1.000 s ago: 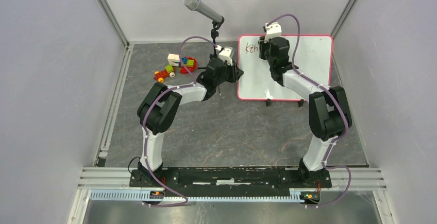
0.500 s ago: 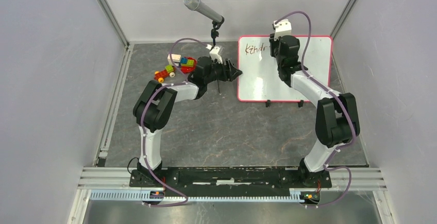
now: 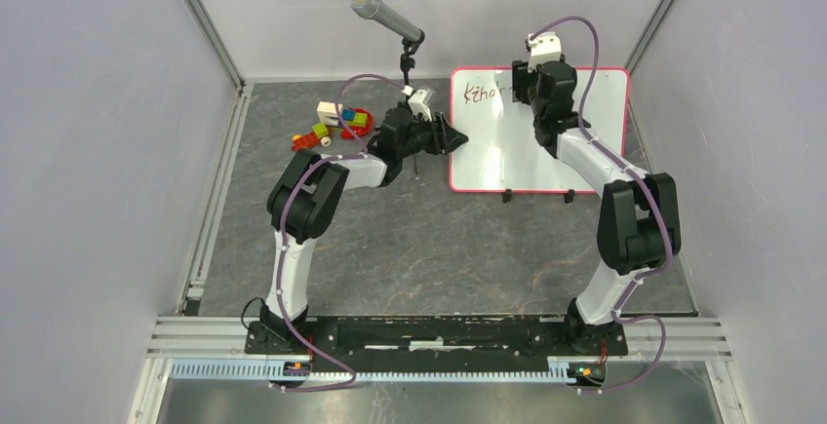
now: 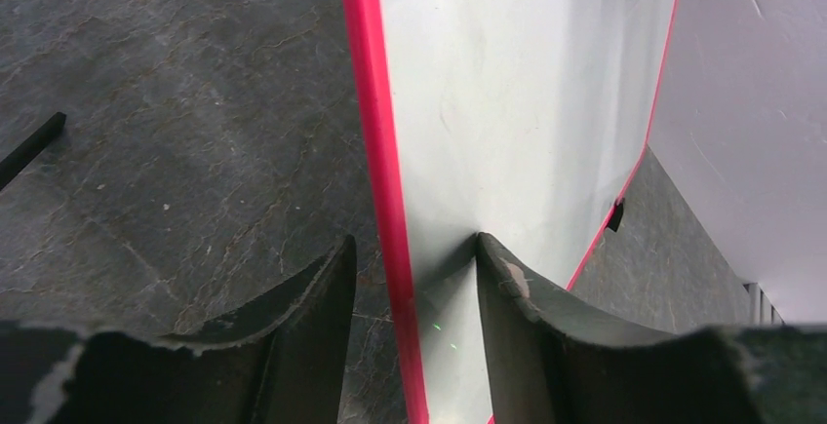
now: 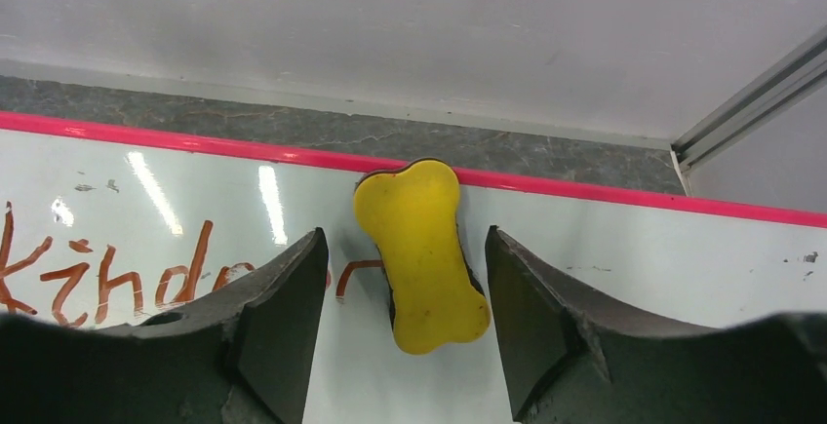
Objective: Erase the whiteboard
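- The whiteboard (image 3: 546,146) stands tilted at the table's (image 3: 390,239) far right, with red writing (image 5: 127,268) near its far left corner.
- The left gripper (image 4: 414,242) is spread astride its left edge. The right gripper (image 5: 405,237) gapes around a yellow eraser (image 5: 421,258), not pinching.
- The board looks light, stiff and slick, so I'd pin it by the frame.

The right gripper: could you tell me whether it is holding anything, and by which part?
Nothing is clamped. The right gripper stands open around the yellow eraser, which lies on the whiteboard with a gap beside one finger.
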### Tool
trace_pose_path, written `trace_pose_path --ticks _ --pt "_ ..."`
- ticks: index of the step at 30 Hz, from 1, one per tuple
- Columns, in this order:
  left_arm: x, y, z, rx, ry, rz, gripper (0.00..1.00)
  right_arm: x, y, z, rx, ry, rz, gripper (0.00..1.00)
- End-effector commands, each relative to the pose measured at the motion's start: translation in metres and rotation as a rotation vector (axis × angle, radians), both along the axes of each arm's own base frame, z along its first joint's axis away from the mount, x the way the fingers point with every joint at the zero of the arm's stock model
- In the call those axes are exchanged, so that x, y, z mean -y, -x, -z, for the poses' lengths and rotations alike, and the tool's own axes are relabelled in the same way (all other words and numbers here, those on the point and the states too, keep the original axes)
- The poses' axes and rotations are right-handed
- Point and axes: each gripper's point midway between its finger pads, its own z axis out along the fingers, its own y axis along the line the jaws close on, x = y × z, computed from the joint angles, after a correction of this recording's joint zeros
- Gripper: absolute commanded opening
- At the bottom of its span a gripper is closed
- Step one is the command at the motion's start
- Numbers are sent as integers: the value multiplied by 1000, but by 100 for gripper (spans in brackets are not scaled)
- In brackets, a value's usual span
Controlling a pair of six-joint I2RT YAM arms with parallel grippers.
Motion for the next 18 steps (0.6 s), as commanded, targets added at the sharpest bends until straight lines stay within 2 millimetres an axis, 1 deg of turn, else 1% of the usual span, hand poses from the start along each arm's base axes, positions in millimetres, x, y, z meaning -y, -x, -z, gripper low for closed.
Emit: trace_pose_path --ticks 1,4,5,6,8,13,16,18 --pt "6 -7 -18 40 54 -8 52 6 -1 -34 75 -27 6 65" --pt "5 -7 -17 43 54 -12 43 9 -3 -27 58 -24 9 61" --pt "5 -6 -16 44 54 -12 39 9 -4 -25 54 -19 10 58" --pt "4 -6 -16 46 53 -13 37 11 -4 -22 49 -14 13 55" --pt "3 -6 -17 55 48 -16 33 12 -5 -20 44 -12 17 48" --pt "0 -6 -15 75 37 -34 24 4 -10 -13 36 -15 -24 41" --pt "-1 -7 -14 86 29 -47 18 1 -13 -8 23 -18 -38 33" --pt "-1 -7 -14 101 15 -56 13 -6 -13 -7 20 -29 -71 30"
